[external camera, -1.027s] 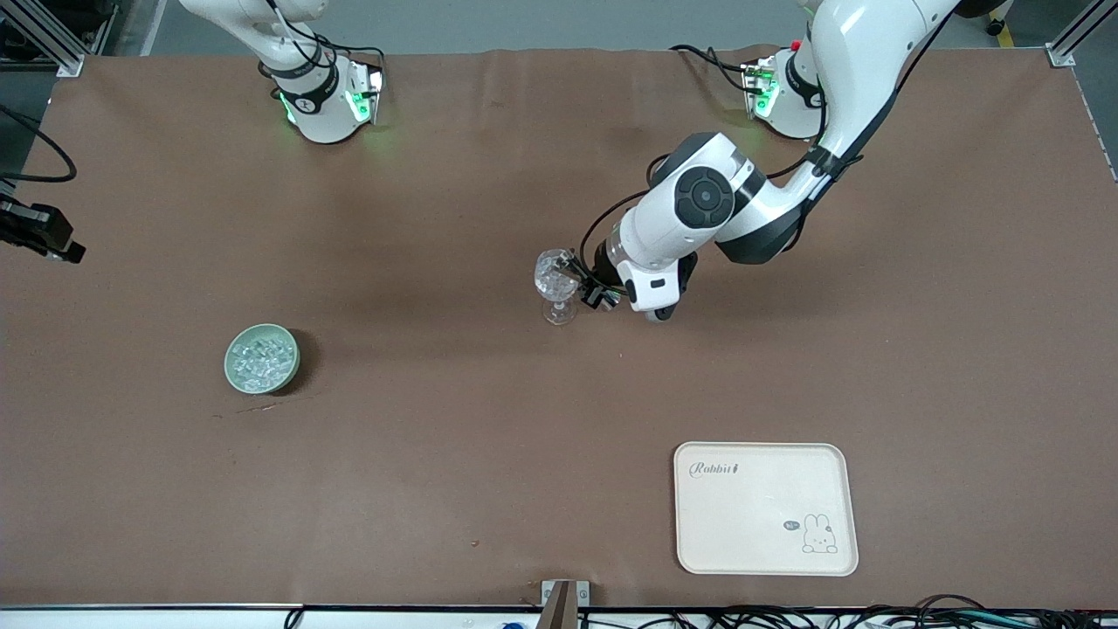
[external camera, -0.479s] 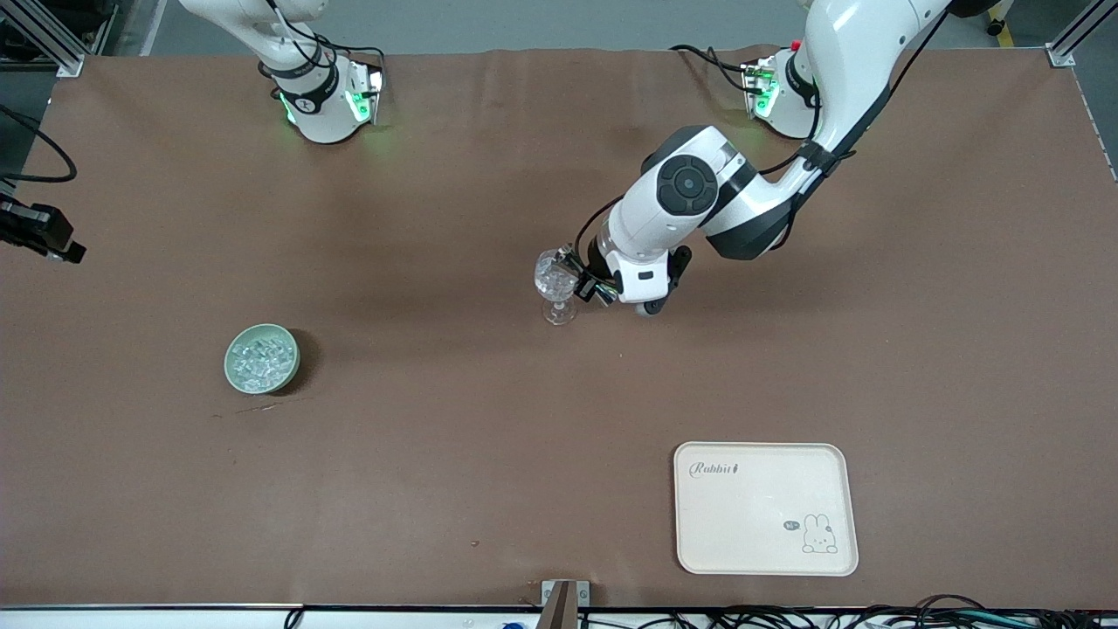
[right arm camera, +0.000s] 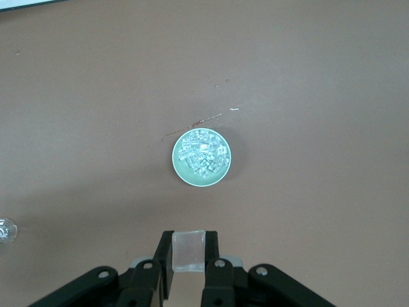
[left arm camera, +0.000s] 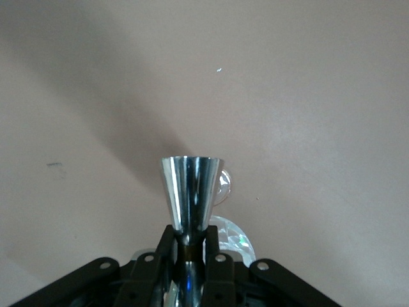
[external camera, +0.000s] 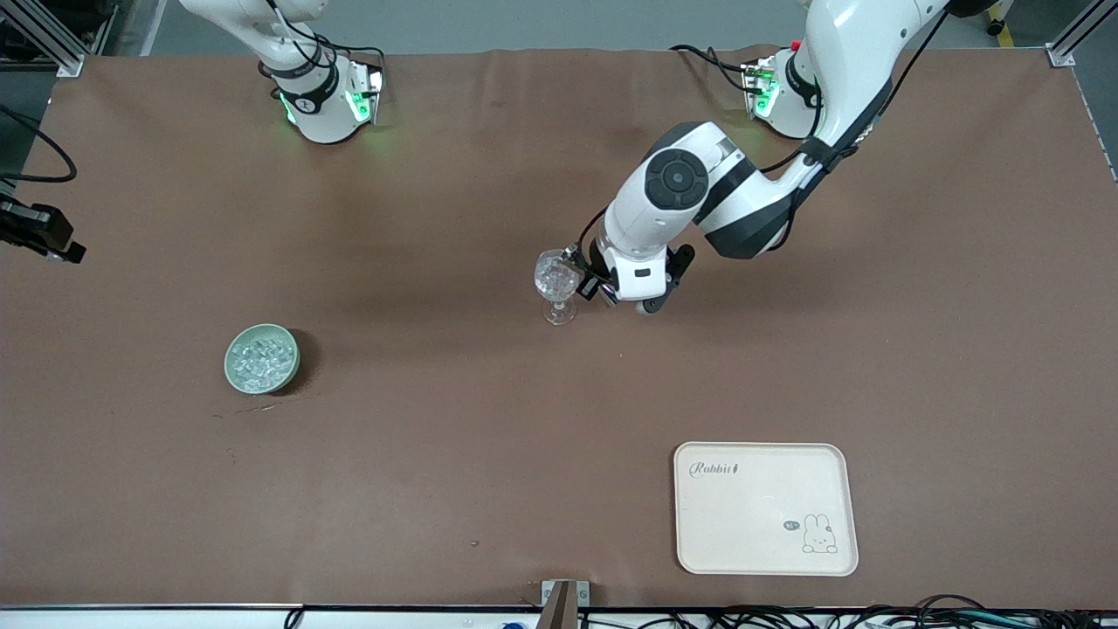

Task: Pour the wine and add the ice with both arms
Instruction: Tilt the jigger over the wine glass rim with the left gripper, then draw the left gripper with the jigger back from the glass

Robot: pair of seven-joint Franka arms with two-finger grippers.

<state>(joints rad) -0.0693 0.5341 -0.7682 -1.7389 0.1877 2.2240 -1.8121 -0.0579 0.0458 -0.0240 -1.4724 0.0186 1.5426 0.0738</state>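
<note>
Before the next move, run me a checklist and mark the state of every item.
1. Left gripper shut on the steel cup: ok.
2. Stemmed glass upright on the table, right beside the steel cup: ok.
3. Wine already in the stemmed glass: cannot tell.
4. Right gripper shut on one ice cube: ok.
5. Ice cube over the stemmed glass: not ok; it hangs over bare table near the green bowl.
6. Green bowl holds more ice: ok.
</note>
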